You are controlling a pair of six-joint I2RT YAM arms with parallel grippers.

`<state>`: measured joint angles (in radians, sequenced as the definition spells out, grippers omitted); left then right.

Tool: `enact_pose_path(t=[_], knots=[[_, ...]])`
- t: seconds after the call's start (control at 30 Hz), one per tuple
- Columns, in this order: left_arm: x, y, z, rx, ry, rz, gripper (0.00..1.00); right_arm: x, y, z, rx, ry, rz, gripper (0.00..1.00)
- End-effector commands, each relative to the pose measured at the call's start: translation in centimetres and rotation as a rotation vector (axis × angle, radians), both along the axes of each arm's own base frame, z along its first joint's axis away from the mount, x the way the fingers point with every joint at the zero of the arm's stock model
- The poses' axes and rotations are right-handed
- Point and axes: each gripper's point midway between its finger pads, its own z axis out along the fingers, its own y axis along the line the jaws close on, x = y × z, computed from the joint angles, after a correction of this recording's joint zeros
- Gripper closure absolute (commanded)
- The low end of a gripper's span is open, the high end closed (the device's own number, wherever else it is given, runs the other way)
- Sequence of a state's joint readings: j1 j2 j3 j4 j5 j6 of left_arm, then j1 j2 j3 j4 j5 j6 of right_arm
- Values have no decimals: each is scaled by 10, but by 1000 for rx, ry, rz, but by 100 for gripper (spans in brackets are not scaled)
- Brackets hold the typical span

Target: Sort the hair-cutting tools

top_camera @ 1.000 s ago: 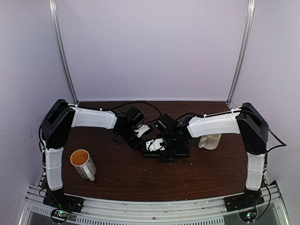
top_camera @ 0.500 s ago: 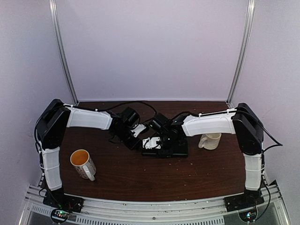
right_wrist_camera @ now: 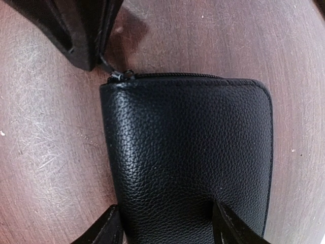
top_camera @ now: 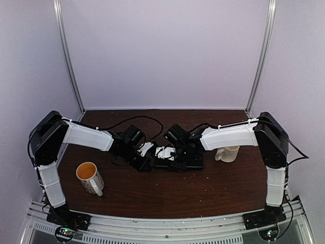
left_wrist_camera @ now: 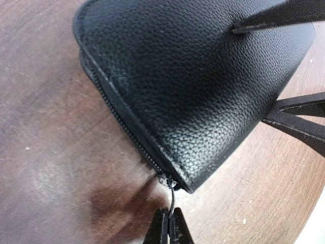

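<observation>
The case [left_wrist_camera: 193,86] is still zipped and no tools show. The left gripper [left_wrist_camera: 170,229] pinches its zip pull [left_wrist_camera: 172,195]; the right gripper [right_wrist_camera: 165,213] holds the case body.

This is a robotics lab test cell rather than a lived-in room. Plain pale backdrop panels [top_camera: 167,56] close in three sides, framed by bare aluminium uprights [top_camera: 68,56]. A dark wood-grain table [top_camera: 167,195] carries an aluminium rail [top_camera: 167,223] along its near edge. Two white-and-black robot arms, left [top_camera: 86,136] and right [top_camera: 231,136], are bolted there. Loose black cables [top_camera: 147,114] run across the tabletop, and small lit circuit boards [top_camera: 63,233] sit at the bases.
</observation>
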<state>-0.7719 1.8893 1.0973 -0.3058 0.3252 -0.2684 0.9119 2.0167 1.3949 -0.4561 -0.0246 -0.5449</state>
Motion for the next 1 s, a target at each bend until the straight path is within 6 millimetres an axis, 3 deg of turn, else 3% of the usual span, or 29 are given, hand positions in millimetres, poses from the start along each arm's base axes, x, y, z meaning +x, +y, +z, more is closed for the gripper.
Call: enact_pose_path(t=[0.0,0.13,0.2,0.3,0.4,0.47,0.6,0.7,0.8,0.97], knots=[[-60,-2,-10,6,166,-84,100,25,-35,-23,-48,-4,-166,40],[-72,8,-16,51,171,-81,100,32,-40,-22,-34,16,-221,40],[-74,9,-10,50,163,-77,100,34,-41,-22,-38,11,-228,40],[-72,10,19,30,117,-95,100,36,-41,-21,-39,3,-234,40],[-58,20,45,69,22,-88,100,36,-42,-20,-34,-2,-240,40],[-60,14,46,24,40,-88,100,38,-43,-21,-33,-6,-251,40],[-74,2,18,-1,119,-90,100,38,-43,-25,-37,2,-260,40],[-79,-11,13,-37,143,-97,100,39,-41,-24,-31,6,-267,40],[-74,-28,25,-132,147,-74,100,41,-42,-25,-37,0,-271,40],[-67,-62,65,-328,129,-62,100,41,-42,-24,-37,-1,-277,40]])
